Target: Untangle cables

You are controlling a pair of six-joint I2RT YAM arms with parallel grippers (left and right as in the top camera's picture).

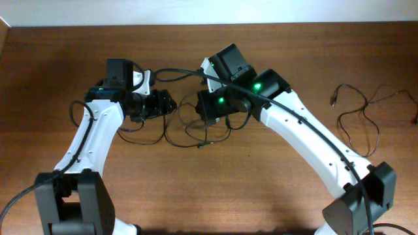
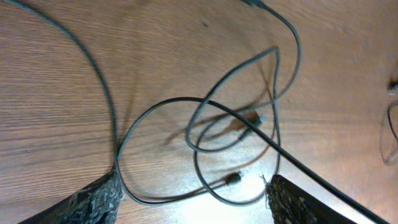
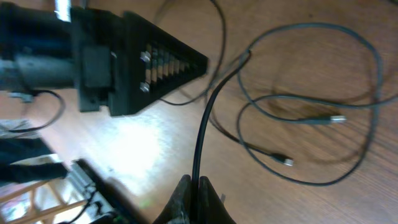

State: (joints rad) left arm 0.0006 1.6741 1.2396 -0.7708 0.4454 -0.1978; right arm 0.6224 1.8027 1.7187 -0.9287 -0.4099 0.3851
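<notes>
Thin dark cables [image 1: 175,140] lie looped over one another on the wooden table [image 1: 274,39] between my two grippers. In the left wrist view the cable loops [image 2: 205,106] cross, with one small plug [image 2: 233,179] near the bottom and another plug [image 2: 258,118] in the middle. My left gripper [image 2: 196,199] [image 1: 167,103] stands open just above the loops, with nothing between its fingers. One strand runs close past the left finger [image 2: 93,202]. My right gripper [image 3: 198,186] [image 1: 202,106] is shut on a black cable [image 3: 205,118] that hangs down from its fingers.
A separate thin cable [image 1: 362,114] sprawls at the right side of the table. The left gripper's body [image 3: 137,62] sits close to the left of the right gripper. The table's far edge meets a white wall [image 1: 196,10].
</notes>
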